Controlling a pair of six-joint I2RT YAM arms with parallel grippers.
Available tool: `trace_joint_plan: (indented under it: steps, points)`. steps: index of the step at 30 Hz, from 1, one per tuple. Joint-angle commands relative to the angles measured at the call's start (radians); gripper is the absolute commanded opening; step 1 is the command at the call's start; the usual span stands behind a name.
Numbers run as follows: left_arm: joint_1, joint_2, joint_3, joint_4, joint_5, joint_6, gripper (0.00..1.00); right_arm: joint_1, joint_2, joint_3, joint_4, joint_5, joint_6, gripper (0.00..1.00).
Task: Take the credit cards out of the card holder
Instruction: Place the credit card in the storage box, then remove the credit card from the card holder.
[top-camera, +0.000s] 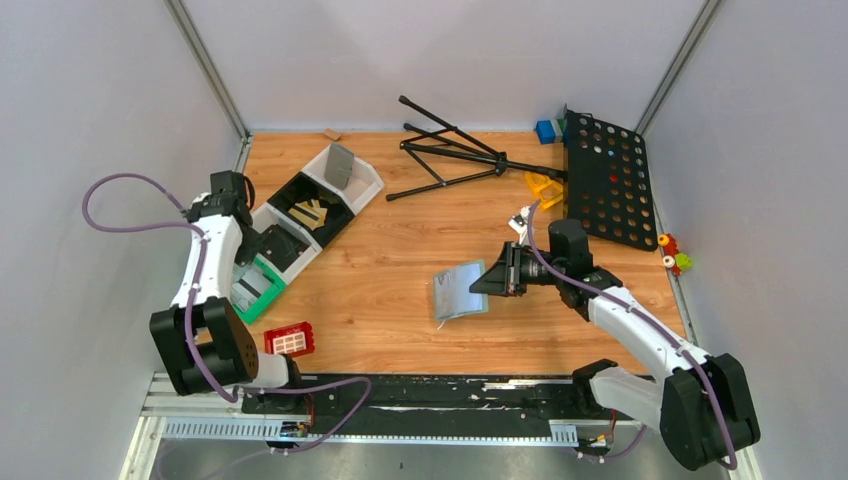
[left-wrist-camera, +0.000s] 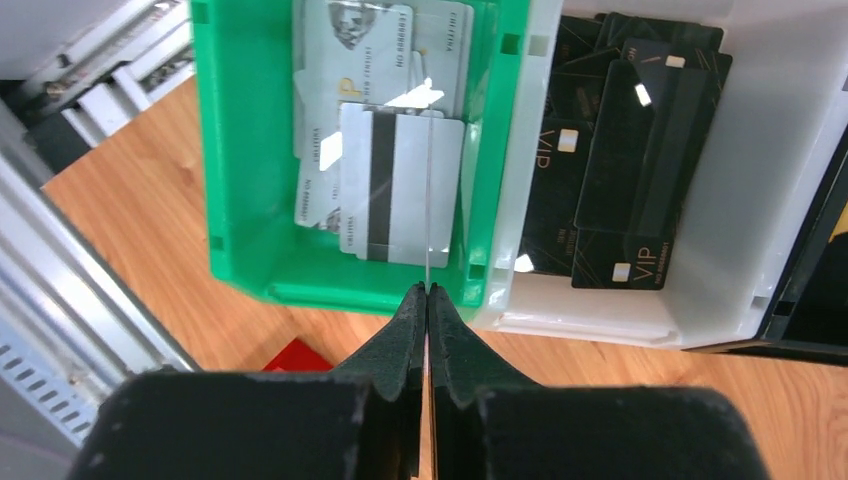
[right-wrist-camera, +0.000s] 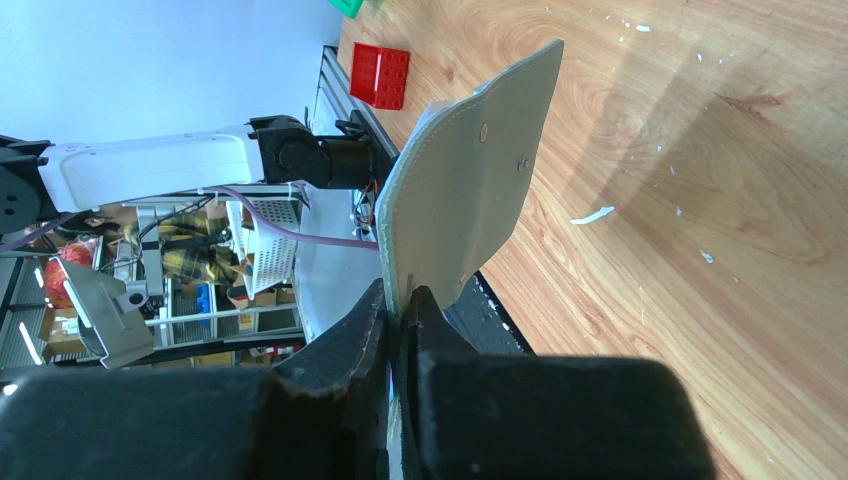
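left gripper (left-wrist-camera: 427, 292) pinched tight on what looks like 1 thin credit card (left-wrist-camera: 428, 230) seen edge-on, over the green tray (left-wrist-camera: 240, 150) holding other credit cards (left-wrist-camera: 395, 180), right gripper (right-wrist-camera: 398, 300) clamped on the card holder (right-wrist-camera: 470, 180), lifted above the worktop (top-camera: 400, 330)

Pale grey walls (top-camera: 450, 60) enclose a wooden tabletop (top-camera: 385, 295).

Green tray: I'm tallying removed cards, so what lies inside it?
Several light grey credit cards lie overlapped in the green tray; the top one shows a dark stripe. The left tool holds another edge-on above. Those underneath are partly covered, so no exact count.
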Motion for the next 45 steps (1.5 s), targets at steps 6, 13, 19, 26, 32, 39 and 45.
trace_joint_plan:
  steps: [6,13,19,26,32,39,45]
  points:
    - [0.109,0.109,-0.024,0.126,0.287,0.139,0.05,-0.003,0.027,0.068,0.01,-0.031,-0.016,0.0]
    - [0.134,0.144,-0.027,0.093,0.244,0.147,0.18,-0.003,0.057,0.08,0.025,-0.05,-0.018,0.0]
    - [0.142,0.058,-0.056,0.089,0.17,0.13,0.46,-0.002,0.061,0.067,0.031,-0.053,-0.027,0.0]
    - [0.142,-0.089,-0.096,0.135,0.272,0.181,0.48,-0.003,0.056,0.054,0.053,-0.052,-0.012,0.0]
    - [0.142,-0.195,-0.153,0.198,0.384,0.21,0.49,-0.002,0.057,0.047,0.072,-0.05,0.0,0.0]
    - [0.142,-0.117,-0.123,0.126,0.257,0.171,0.44,-0.002,0.041,0.054,0.059,-0.057,0.002,0.0]
    - [0.142,-0.109,-0.168,0.153,0.338,0.2,0.4,-0.003,0.028,0.057,0.037,-0.041,-0.008,0.0]
